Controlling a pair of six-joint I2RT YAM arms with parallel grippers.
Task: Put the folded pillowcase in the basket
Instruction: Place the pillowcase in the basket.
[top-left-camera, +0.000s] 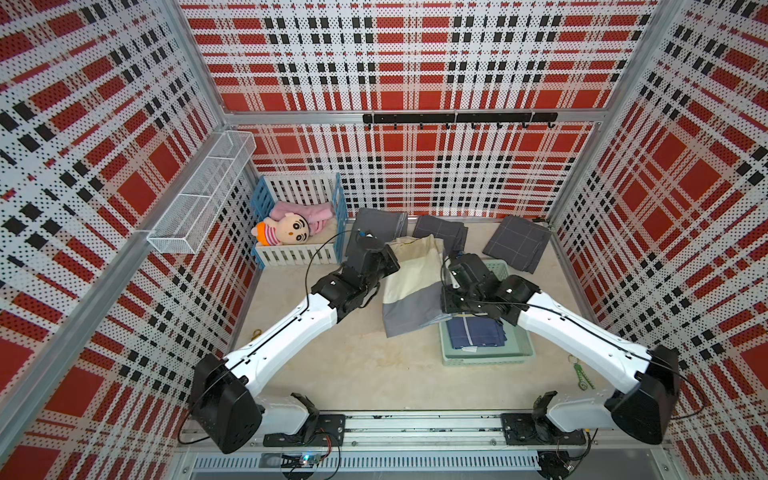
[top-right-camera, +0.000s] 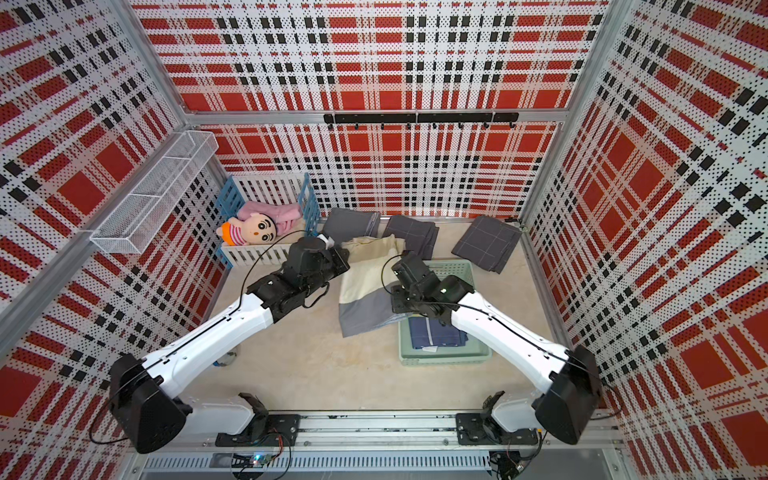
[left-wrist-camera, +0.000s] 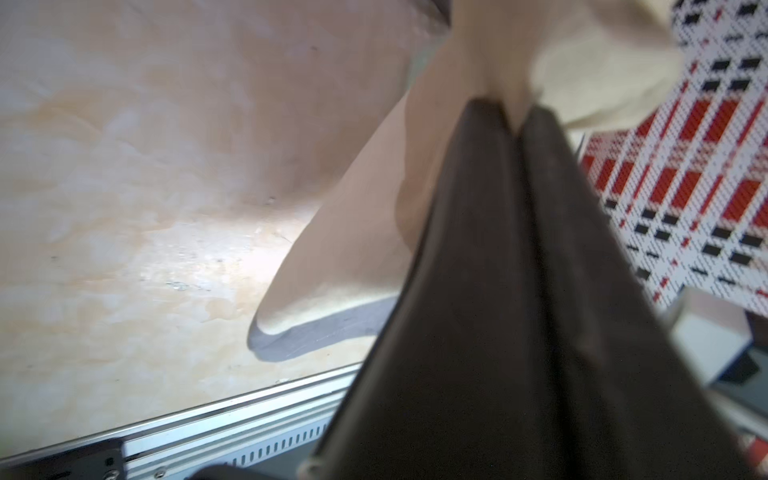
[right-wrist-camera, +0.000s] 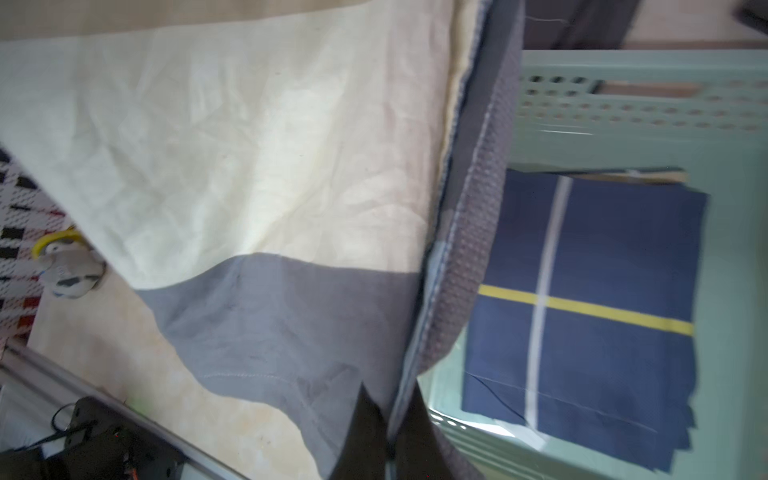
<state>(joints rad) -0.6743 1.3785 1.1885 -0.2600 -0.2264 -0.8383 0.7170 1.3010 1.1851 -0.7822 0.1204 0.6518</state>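
Seemingly pinched in fingers (left-wrist-camera: 469, 232), pillowcase (top-left-camera: 409, 270) edge overhangs basket (top-left-camera: 486, 358) rim.

Both top views: right arm (top-left-camera: 490, 291) covers far half of basket (top-left-camera: 486, 358) + pillowcase (top-left-camera: 409, 282) edge. Fingertips of both arms hidden under the wrists. Left wrist view soft. left gripper (left-wrist-camera: 515, 114) fingers cut by frame edge, same for right gripper (right-wrist-camera: 388, 399). Basket only partly in right wrist frame. Can't ID small green item (top-left-camera: 582, 376) by right base, too small.

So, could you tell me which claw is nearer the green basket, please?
Right. The right claw grips the pillowcase above the rim of the basket; the left claw holds the pillowcase's opposite edge, near the toy crib.
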